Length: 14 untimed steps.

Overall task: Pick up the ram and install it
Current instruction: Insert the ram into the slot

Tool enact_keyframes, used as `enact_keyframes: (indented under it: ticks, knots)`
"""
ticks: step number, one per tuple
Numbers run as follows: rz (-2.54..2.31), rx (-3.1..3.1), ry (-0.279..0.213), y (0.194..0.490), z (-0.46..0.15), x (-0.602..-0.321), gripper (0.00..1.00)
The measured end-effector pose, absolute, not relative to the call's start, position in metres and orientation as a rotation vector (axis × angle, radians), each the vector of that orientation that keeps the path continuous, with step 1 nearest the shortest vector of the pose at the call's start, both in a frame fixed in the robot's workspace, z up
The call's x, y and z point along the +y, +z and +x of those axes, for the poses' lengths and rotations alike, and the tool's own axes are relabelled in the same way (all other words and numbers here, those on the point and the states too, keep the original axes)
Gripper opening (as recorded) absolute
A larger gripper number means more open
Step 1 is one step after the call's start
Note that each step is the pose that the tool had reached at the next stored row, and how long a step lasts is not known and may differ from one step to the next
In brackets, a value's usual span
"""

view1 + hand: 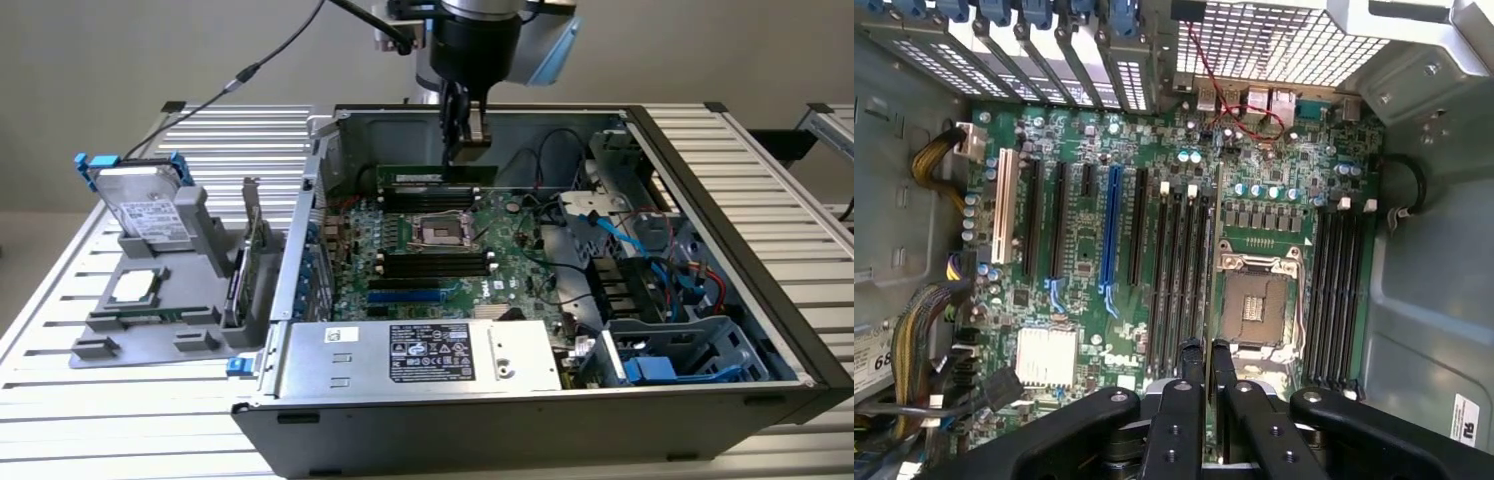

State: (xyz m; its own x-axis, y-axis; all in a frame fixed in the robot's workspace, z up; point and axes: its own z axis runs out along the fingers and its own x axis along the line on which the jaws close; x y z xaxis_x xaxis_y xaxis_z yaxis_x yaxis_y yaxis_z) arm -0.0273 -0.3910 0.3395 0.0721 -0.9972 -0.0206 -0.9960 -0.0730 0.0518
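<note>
At the exterior view's left a grey holder [147, 300] stands on the bench [80, 400], beside the open case [747, 250]. In the middle the tool [467, 140] pinches the ram [434, 178], held level over the black slots [430, 200]. If the ram is not lined up with a slot, or tilts in this thin grip, I think pressing could bend it.

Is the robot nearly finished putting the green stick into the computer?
Done: the ram is already picked up. In hand: the gripper is shut on it, holding it inside the open computer case above the motherboard. Left: it doesn't look pushed down into a black slot yet.
</note>
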Motion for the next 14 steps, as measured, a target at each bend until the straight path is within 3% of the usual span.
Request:
enact_keyframes:
  ticks: [14]
  knots:
    - [2.282,-2.122,-0.079,0.314,-0.027,-0.389,0.13]
